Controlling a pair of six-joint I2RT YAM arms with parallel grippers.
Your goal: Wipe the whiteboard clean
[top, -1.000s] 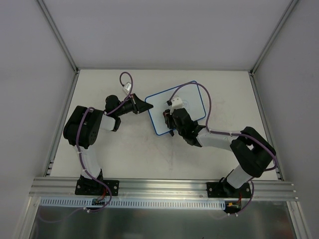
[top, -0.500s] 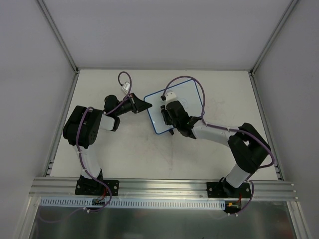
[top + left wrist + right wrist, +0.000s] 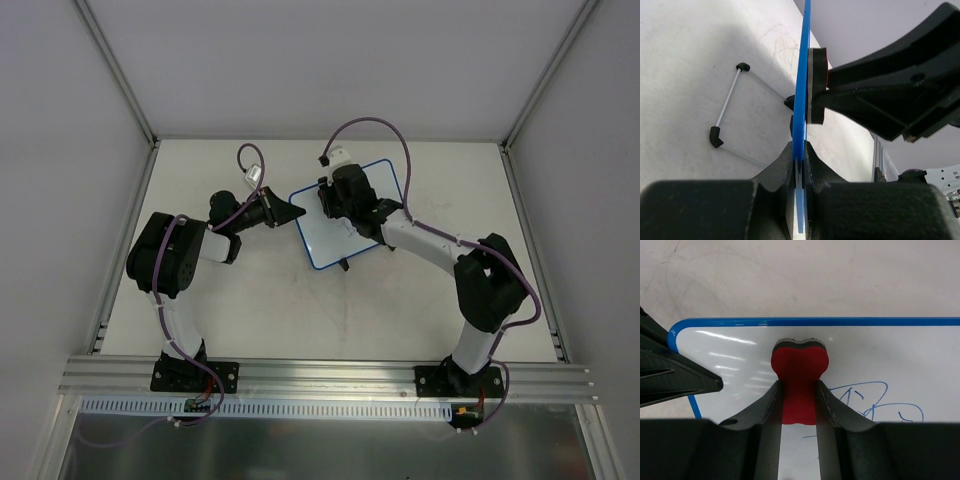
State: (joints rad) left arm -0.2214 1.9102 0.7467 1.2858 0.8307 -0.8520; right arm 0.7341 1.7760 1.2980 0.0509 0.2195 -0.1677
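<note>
The whiteboard [image 3: 318, 240], white with a blue frame, lies at the table's middle. My left gripper [image 3: 297, 212] is shut on its left edge; in the left wrist view the board shows edge-on [image 3: 801, 95] between my jaws [image 3: 801, 167]. My right gripper [image 3: 336, 198] is shut on the red bone-shaped eraser [image 3: 799, 372] and presses it onto the board [image 3: 730, 355] near its far left corner. Blue scribbles [image 3: 875, 402] lie right of the eraser. The eraser also shows against the board in the left wrist view [image 3: 817, 85].
A thin wire stand with two black feet [image 3: 726, 106] sticks out from the board's underside; one foot [image 3: 343, 265] shows at the board's near edge. Purple cables [image 3: 370, 128] loop over both arms. An aluminium rail [image 3: 330, 372] runs along the near edge; walls enclose the table.
My right gripper has slid the eraser from the board's near middle up towards its far left corner. The board has shifted slightly. My left gripper keeps its hold.
</note>
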